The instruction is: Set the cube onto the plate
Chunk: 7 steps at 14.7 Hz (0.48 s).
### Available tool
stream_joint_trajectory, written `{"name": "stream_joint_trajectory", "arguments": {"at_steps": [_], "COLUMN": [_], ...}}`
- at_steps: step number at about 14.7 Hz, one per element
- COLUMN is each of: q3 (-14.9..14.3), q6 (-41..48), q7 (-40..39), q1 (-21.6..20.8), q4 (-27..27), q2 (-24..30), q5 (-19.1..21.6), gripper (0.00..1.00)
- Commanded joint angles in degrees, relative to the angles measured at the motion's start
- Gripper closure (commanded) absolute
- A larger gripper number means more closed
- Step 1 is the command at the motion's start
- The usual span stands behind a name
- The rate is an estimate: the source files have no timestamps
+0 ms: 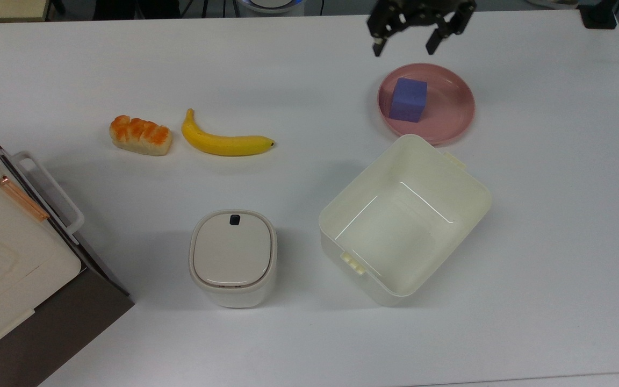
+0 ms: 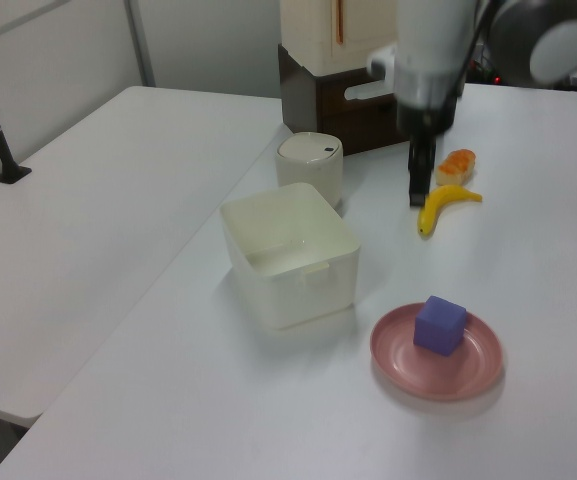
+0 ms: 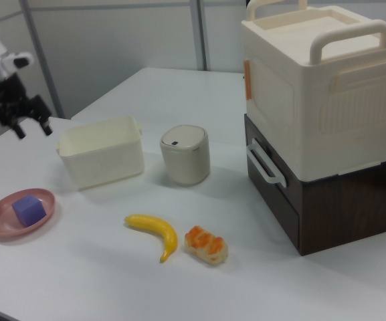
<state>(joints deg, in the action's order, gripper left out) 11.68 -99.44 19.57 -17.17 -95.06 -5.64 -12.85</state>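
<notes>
Violet cube [image 1: 408,99] on pink plate [image 1: 452,110], top view: gripper [image 1: 403,44] spread.

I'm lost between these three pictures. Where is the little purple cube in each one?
Top view: the cube sits at the upper right, on the pink plate.
Left view: cube at the lower right, on the plate.
Right view: cube at the far left, on the plate.
Shared landmark: the cream tub beside the plate.
</notes>
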Motion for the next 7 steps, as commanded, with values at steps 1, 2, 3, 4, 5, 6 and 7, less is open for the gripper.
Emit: {"name": "stream_joint_trajectory", "arguments": {"at_steps": [1, 2, 3, 4, 5, 6, 7], "q3": [-9.28, -11.92, -14.64, -17.97, -21.14, -23.43, -25.28], "q6": [3.37, 5.21, 6.79, 8.20, 10.13, 11.71, 12.77], "q7": [-2.95, -3.31, -3.75, -4.45, -5.76, -7.95, -10.58], "q1": [-0.49, -0.49, -0.49, -0.32, -0.06, 0.47, 1.52], "q4": [1.62, 3.02, 4.34, 5.58, 6.72, 7.17, 7.17], "q2": [5.28, 5.63, 5.98, 6.07, 6.42, 6.95, 7.04], "q5": [4.23, 4.84, 5.81, 6.77, 7.65, 8.18, 8.28], "gripper": [0.00, 0.00, 0.00, 0.00, 0.00, 0.00, 0.00]}}
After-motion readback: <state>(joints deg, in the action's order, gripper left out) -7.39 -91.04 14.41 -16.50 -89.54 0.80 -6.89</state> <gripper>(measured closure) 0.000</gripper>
